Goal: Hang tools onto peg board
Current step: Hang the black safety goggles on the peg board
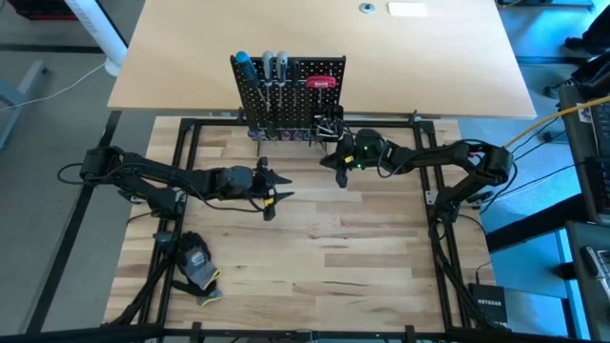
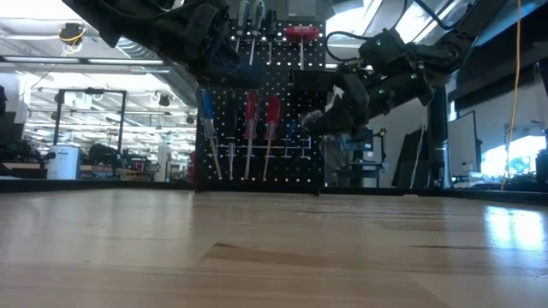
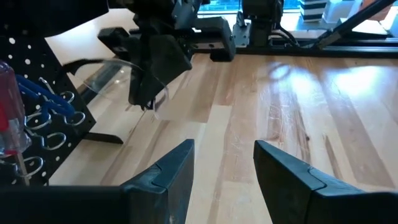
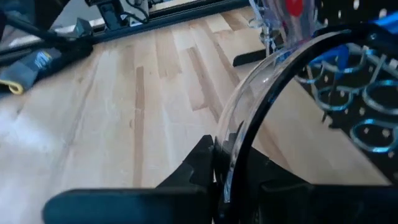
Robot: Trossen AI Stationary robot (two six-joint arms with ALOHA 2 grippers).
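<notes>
1. The peg board point(image 1: 289, 95) stands upright at the middle of the counter's point(image 1: 315, 257) far edge. Screwdrivers already hang on it: a blue-handled one point(image 2: 206, 111) and 2 red-handled ones point(image 2: 251, 115) show in the low view, and a red T-shaped key point(image 2: 300, 34) sits near the top.

2. The right gripper point(image 1: 339, 164) is just in front of the board's right part, at its lower rows. Its jaws are pinched narrow on a pair of clear safety glasses point(image 4: 273, 93), whose curved lens and dark rim arch up from between the fingers in the right wrist view.

3. The step in hand looks like hanging these glasses: they are carried, off the counter, close to the wire hooks point(image 4: 348, 93) but not yet resting on any.

4. The left gripper point(image 1: 270, 191) waits over the counter's middle left, jaws part open with nothing between them.

5. The next move likely calls for easing the glasses over a free hook, keeping clear of the hanging screwdrivers, and opening the jaws only once the frame is borne by the hook.

6. A black-and-yellow glove point(image 1: 198, 267) lies near the counter's near left corner, apart from the work.
</notes>
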